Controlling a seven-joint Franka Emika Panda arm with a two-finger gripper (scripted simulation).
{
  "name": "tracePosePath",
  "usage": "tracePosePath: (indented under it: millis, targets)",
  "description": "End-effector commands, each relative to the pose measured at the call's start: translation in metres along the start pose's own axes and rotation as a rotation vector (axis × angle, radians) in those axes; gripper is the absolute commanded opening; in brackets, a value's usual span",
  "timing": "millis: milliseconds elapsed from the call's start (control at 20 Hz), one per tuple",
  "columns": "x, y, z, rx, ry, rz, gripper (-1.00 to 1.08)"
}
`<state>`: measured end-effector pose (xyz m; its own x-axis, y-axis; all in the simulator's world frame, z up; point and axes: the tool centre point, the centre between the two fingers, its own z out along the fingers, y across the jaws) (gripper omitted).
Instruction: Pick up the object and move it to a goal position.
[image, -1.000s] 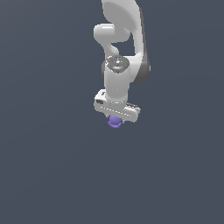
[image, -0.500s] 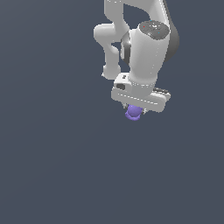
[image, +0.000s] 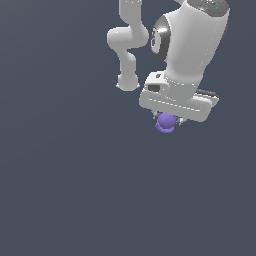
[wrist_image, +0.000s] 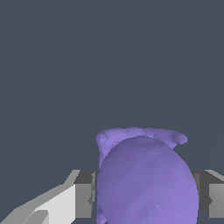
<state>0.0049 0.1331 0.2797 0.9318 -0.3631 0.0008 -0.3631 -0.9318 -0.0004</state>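
Note:
The object is a small purple-violet rounded lump (image: 165, 122) hanging just under my white gripper (image: 167, 120) in the exterior view. The gripper is shut on it and holds it high above the dark grey floor. In the wrist view the object (wrist_image: 146, 181) fills the space between the two grey finger pads (wrist_image: 85, 194), which press on its sides. The fingers themselves are mostly hidden behind the gripper body in the exterior view.
The white arm (image: 190, 45) rises toward the exterior view's upper right, with its base link (image: 127, 80) behind. The dark grey floor (image: 75, 190) is flat and featureless.
The arm has carried the object toward the exterior view's right and closer to the camera, so it looks larger. The grip on the object has not changed.

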Motion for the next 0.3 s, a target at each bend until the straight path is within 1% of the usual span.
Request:
tracePosePath:
  millis: [0,250]
  targets:
    - [0.0000,-0.0033,-0.0036,-0.001,-0.001,0.001,-1.00]
    - [0.0009,-0.0027,-0.0025,-0.001,-0.001,0.001,-1.00]
